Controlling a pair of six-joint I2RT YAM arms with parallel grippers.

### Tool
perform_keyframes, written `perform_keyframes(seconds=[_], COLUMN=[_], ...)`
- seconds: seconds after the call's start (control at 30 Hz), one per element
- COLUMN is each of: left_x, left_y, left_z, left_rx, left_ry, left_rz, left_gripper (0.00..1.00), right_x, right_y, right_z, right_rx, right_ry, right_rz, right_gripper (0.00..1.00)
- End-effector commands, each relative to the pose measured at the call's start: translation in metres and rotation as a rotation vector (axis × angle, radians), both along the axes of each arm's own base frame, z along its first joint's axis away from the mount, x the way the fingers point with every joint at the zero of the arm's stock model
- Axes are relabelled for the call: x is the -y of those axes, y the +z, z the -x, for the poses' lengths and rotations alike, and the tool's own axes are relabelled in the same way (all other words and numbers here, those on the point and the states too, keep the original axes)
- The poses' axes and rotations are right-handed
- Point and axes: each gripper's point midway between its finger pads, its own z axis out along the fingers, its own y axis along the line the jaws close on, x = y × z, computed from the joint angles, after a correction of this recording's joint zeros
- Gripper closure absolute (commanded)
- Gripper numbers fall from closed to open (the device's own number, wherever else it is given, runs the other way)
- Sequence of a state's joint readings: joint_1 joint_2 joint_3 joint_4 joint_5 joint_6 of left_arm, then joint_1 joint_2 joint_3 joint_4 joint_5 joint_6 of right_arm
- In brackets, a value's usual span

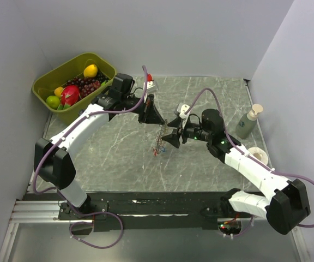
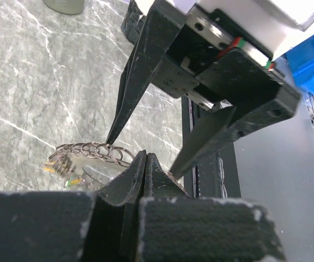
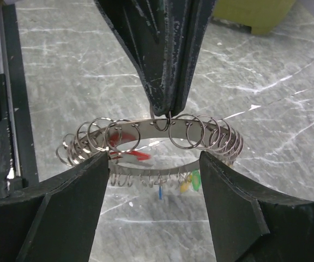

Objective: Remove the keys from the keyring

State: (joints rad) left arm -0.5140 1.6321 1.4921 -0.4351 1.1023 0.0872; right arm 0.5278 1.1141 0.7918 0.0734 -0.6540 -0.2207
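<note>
left arm [image 1: 86, 123]: white shell links, black joint housings, bulky black block at the lower joint.
right arm [image 1: 249, 166]: same white-and-black build; small green lights [image 1: 221, 143] near the wrist.
cables [image 1: 130, 106]: one purple lead looped along each arm.
left gripper [image 1: 158, 121]: black; two long wedge fingers [image 3: 168, 54], fine-tipped, scuffed with white flecks.
right gripper [image 1: 171, 132]: black wedge fingers, blocky black body with screw heads; red and green wires [image 2: 237, 43] under the white housing.
base plate [image 1: 157, 203]: black, on a silver rail [image 1: 31, 210].
</note>
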Motion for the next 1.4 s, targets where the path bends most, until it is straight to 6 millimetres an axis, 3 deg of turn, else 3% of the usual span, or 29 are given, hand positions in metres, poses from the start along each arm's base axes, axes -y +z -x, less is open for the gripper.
perform_keyframes(seconds=[0.0,0.33,0.4,0.53,0.63,1.0,1.37], left_x=[0.001,0.002,0.002,0.002,0.001,0.001,0.001], left_y=[0.027,0.023,0.021,0.022,0.022,0.025,0.022], left_z=[0.013,0.01,0.009,0.009,0.01,0.012,0.011], left_rx=[0.052,0.045,0.042,0.045,0.044,0.054,0.042], left_ry=[-0.051,-0.039,-0.039,-0.039,-0.038,-0.046,-0.04], left_rz=[0.071,0.063,0.059,0.059,0.058,0.063,0.067], left_gripper=[0.99,0.99,0.99,0.99,0.99,0.99,0.99], right_x=[-0.001,0.0,0.0,-0.001,-0.001,-0.002,-0.005], right_y=[0.002,0.007,0.007,0.008,0.008,-0.004,0.001], right_z=[-0.011,-0.005,-0.002,0.005,0.009,0.017,0.016], right_rx=[0.024,0.051,0.052,0.066,0.069,0.067,0.053], right_ry=[-0.033,-0.021,-0.005,0.034,0.058,0.126,0.108], right_rz=[-0.016,-0.029,-0.028,-0.019,-0.013,0.02,-0.02], right_gripper=[0.3,0.61,0.61,0.38,0.34,0.34,0.36])
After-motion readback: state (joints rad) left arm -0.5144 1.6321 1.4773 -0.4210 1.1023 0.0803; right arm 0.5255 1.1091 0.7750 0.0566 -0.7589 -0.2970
